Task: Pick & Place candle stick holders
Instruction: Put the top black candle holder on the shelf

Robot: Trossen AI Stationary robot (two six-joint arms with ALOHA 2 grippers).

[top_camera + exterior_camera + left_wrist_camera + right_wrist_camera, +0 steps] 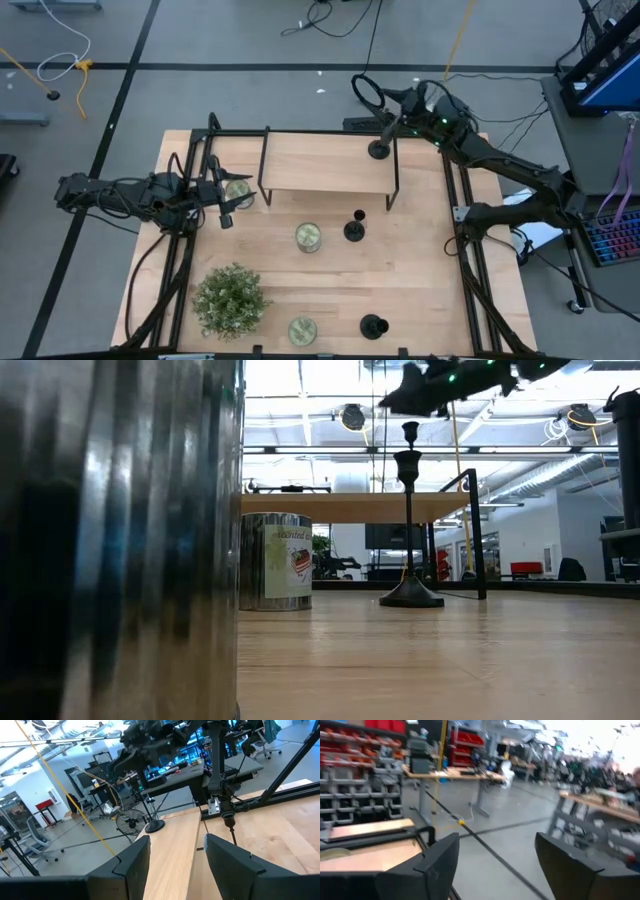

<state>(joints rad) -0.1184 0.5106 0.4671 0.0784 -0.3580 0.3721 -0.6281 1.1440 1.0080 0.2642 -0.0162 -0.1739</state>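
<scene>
One black candle stick holder (380, 150) stands on its round base at the far right corner of the raised wooden shelf (325, 160); the left wrist view shows its base (155, 826). A second holder (355, 228) stands on the table in front of the shelf and also shows in the low view (410, 530). A third (373, 325) stands near the table's front edge. My right gripper (392, 122) is open and empty (495, 865), just above and beyond the shelf holder. My left gripper (225, 205) is open and empty (177, 865) at the table's left.
Round tins stand beside my left gripper (238, 192), mid-table (308, 236) and at the front edge (302, 330); one fills the low view's left (120, 540). A bushy green potted plant (230, 298) stands front left. Black frame rails (460, 200) run along the table's sides.
</scene>
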